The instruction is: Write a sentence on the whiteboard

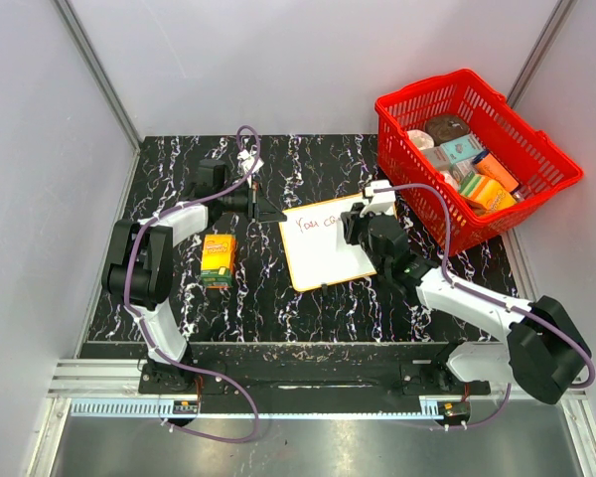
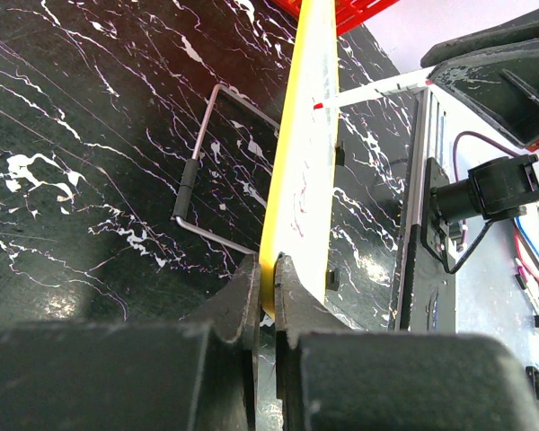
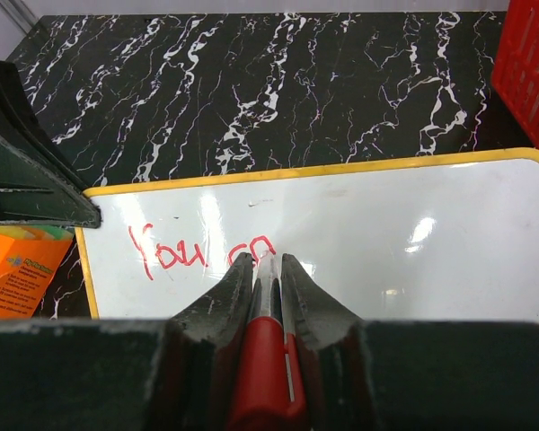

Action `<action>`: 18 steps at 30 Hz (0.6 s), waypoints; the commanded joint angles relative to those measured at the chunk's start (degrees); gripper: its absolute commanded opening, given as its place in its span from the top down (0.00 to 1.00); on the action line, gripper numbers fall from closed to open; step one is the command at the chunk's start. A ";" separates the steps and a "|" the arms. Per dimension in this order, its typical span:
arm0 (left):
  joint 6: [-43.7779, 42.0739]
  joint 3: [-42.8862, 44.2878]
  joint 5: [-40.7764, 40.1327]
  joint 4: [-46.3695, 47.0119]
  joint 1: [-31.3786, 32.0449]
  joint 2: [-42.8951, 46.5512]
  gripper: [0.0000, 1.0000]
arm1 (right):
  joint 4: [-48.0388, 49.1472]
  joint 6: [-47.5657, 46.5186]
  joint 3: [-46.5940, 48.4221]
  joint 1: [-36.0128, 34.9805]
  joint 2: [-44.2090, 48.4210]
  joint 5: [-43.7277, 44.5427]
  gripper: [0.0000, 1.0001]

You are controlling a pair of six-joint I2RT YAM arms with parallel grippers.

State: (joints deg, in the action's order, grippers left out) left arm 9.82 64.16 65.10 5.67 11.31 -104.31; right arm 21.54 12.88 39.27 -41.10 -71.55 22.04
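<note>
Whiteboard (image 1: 328, 253) pinched by left end effector (image 2: 267, 274), right end effector (image 3: 268, 262) gripping marker (image 3: 268, 359) on it.

1. The left arm (image 1: 149, 268) folds at its elbow by the table's left side, with the forearm reaching right toward the middle.
2. The left gripper (image 2: 268, 269) is closed, its jaws pinching the whiteboard (image 2: 310, 180) by its yellow rim.
3. The right arm (image 1: 477, 303) bends at the far right, and its forearm stretches up and to the left.
4. The right gripper (image 3: 268, 262) is clamped on a red marker (image 3: 268, 377), with its fingers angled down at the board.
</note>
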 commanded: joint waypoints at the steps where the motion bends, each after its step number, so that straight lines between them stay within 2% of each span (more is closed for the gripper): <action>1: -6.40 0.17 -0.85 -2.07 2.05 1.13 1.00 | 2.10 -0.58 2.48 0.50 -0.61 2.30 1.00; 18: -6.48 0.18 -0.68 -2.16 2.14 0.86 1.00 | 1.31 -0.58 1.52 0.58 0.09 1.07 1.00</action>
State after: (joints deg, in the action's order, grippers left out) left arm 9.43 64.16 64.99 5.65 11.35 -104.29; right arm 21.56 12.88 39.62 -41.04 -71.90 22.87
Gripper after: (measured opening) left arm 0.057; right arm 0.225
